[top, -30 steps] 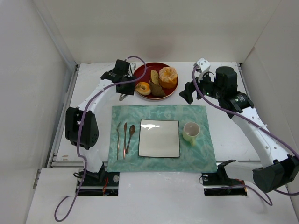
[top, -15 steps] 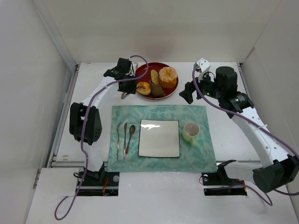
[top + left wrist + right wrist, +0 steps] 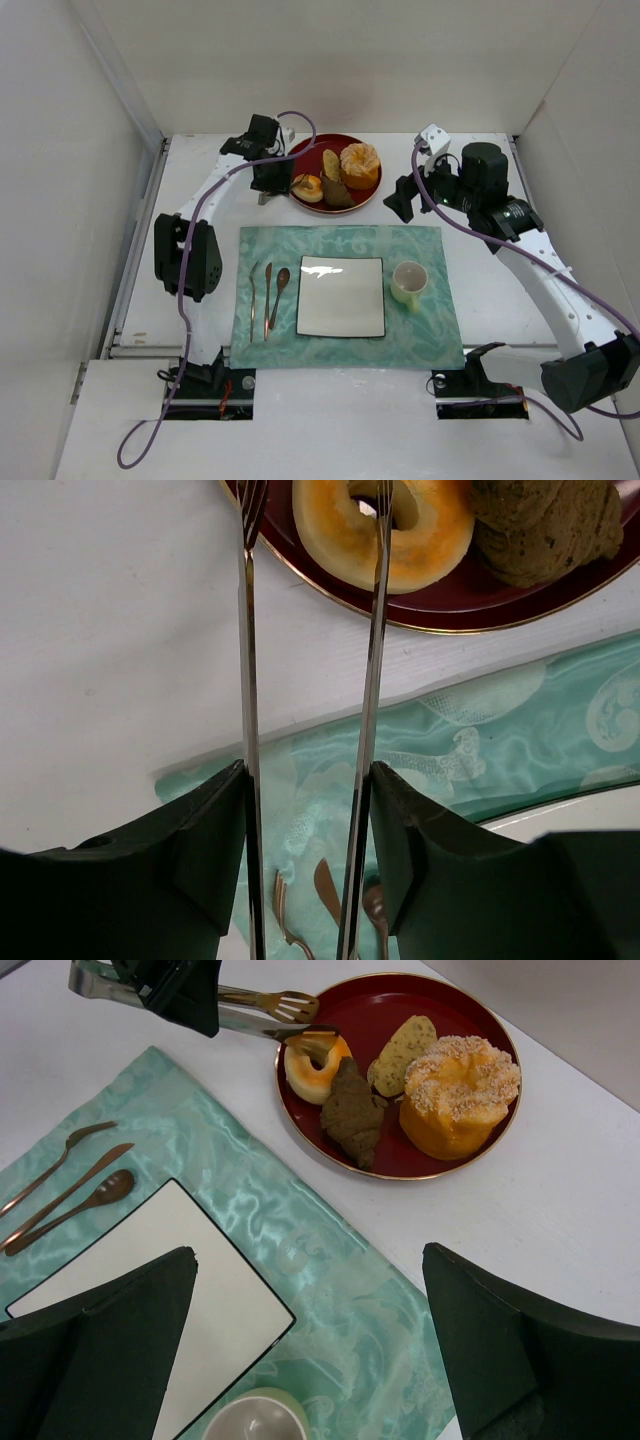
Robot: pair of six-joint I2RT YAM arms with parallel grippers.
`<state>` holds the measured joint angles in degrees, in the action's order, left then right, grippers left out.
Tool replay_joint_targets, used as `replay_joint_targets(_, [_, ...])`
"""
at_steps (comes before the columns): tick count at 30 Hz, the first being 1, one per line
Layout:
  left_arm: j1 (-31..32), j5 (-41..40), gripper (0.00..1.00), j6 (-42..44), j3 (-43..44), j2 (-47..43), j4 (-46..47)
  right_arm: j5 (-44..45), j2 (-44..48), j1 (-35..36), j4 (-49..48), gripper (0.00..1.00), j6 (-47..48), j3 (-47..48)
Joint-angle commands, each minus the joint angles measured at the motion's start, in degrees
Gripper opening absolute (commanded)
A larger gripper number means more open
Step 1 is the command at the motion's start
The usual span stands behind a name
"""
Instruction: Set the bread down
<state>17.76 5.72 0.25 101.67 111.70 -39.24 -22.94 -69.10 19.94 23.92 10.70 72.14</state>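
The bread (image 3: 307, 187) is a small golden ring on the left side of the red plate (image 3: 300, 150). My left gripper (image 3: 266, 178) is shut on metal tongs (image 3: 247, 680), which stay spread. One tong tip reaches into the hole of the bread (image 3: 430, 540). The other tip hangs over the plate rim (image 3: 480, 595), left of the ring and apart from it. From the right wrist, the bread (image 3: 315, 1068) lies under the lower tong arm (image 3: 250, 1022). My right gripper (image 3: 402, 200) hovers open and holds nothing, right of the plate.
A round orange (image 3: 360, 165) cake, a dark brown pastry and a pale slice share the red plate. On the teal mat (image 3: 420, 330) lie a white square plate (image 3: 341, 296), a pale cup (image 3: 408, 282) and copper cutlery (image 3: 268, 295). White walls enclose the table.
The left arm's elbow has swung up and inward, and its wrist has edged toward the back. The tongs stay at the bread. The right arm has not moved.
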Motion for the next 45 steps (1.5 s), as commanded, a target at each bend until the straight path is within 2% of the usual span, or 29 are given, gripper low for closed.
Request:
replay_joint_targets(1, [-0.3, 2.2, 0.45, 1.0, 3.3, -0.6, -2.5, 0.0, 1.1, 0.2, -2.1, 1.0, -0.1, -0.3])
replay_joint_targets(13, [-0.3, 5.2, 0.45, 1.0, 5.7, 1.1, -6.4, 0.0, 1.6, 0.2, -2.1, 1.0, -0.1, -0.9])
replay_joint_targets(22, [-0.8, 4.1, 0.45, 1.0, 5.7, 1.2, -6.4, 0.0, 2.1, 0.2, -2.7, 1.0, -0.1, -0.9])
replay_joint_targets(28, [-3.0, 6.0, 0.42, 1.0, 4.4, 0.5, -6.4, 0.0, 2.1, 0.2, -2.7, 1.0, -0.1, -0.9])
replay_joint_targets(45, [-3.0, 8.9, 0.41, 1.0, 3.7, 1.2, -5.8, 0.5, 2.7, 0.2, -2.7, 1.0, -0.1, -0.9])
